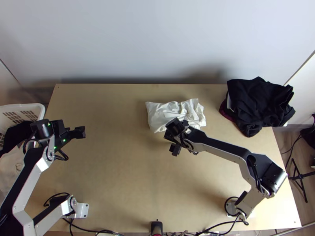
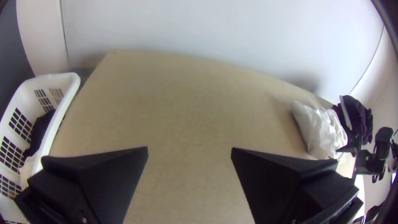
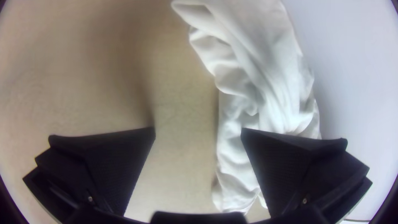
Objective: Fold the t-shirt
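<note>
Left gripper (image 2: 189,149): fingers apart, over left side of worktop (image 1: 114,177), well away from cloth. White t-shirt (image 1: 167,114): bunched, mid-worktop towards far edge, long axis roughly crosswise. Right gripper (image 3: 198,129): fingers apart, by shirt's near side; nearer arm. Judged approach: farward onto cloth.

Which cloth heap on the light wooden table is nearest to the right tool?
The white crumpled cloth, close to the right tool; the mostly black cloth heap lies farther away, near the table's far right corner.
</note>
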